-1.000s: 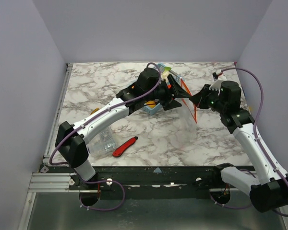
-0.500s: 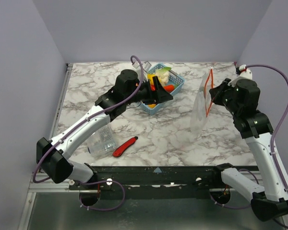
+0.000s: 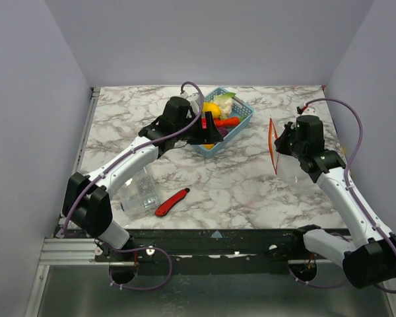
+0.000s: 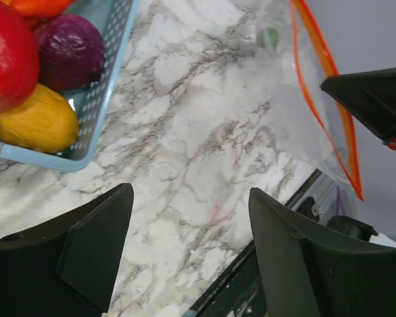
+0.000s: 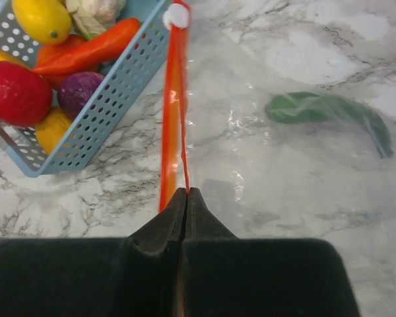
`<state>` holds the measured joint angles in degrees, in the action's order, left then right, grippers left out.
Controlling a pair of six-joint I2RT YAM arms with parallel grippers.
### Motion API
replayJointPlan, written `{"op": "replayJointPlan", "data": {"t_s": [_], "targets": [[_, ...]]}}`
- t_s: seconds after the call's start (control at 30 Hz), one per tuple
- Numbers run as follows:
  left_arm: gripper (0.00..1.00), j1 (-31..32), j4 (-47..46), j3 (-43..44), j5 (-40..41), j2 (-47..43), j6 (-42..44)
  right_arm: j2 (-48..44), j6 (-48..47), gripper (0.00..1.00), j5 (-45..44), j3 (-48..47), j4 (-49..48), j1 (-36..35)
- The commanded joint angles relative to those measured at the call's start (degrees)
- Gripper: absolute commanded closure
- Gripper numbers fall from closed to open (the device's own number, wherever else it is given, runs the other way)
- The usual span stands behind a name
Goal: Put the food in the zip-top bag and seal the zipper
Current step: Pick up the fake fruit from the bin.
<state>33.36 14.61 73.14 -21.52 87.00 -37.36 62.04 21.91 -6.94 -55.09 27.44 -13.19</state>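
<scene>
Two arms are out over the bench (image 3: pixel 218 178). My right gripper (image 5: pixel 186 198) is clenched on the zipper (image 5: pixel 173 99), pinching the orange-red strip between closed fingers. It holds the zip-top bag (image 5: pixel 284 172) by its mouth on the right side of the bench, with the clear body sagging below the strip. One green piece (image 5: pixel 323 113) shows through the plastic. My left gripper (image 4: pixel 188 224) is released, jaws spread wide with nothing between them, hovering at the near edge of the blue basket (image 3: pixel 241 124) at the far middle. In that basket I see more food: a red piece (image 5: pixel 16 92), a purple piece (image 5: pixel 79 92), an orange piece (image 5: pixel 96 47) and a yellow piece (image 5: pixel 43 18). Near left, a red utility knife (image 3: pixel 171 202) and a clear ridged box (image 3: pixel 140 191) lie well apart from the bag.
</scene>
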Motion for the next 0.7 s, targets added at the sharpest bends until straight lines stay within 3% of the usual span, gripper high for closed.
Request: {"op": "replayJointPlan", "data": {"t_s": [0.0, 0.27, 0.33, 0.4, 0.67], "targets": [[0.28, -1.13, 3.64, 3.81, 6.66, 2.04, 6.25, -1.94, -1.27, 1.00, 2.98, 0.77, -6.65, -0.26], [0.25, -2.34, 11.20, 13.87, 16.55, 10.52, 12.17, -2.82, -1.77, 1.00, 2.49, 0.97, -7.27, -0.25], [0.19, -2.34, 13.97, 17.84, 19.36, 13.73, 14.15, -3.20, -1.86, 1.00, 2.91, 1.20, -7.63, -0.24], [0.02, -2.34, 17.18, 22.34, 22.06, 17.19, 16.50, -3.56, -1.87, 1.00, 3.38, 1.55, -8.07, -0.24], [0.02, -2.49, 23.46, 34.19, 27.28, 28.25, 20.75, -3.61, -1.91, 1.00, 4.31, 1.76, -8.53, -0.23]]}}
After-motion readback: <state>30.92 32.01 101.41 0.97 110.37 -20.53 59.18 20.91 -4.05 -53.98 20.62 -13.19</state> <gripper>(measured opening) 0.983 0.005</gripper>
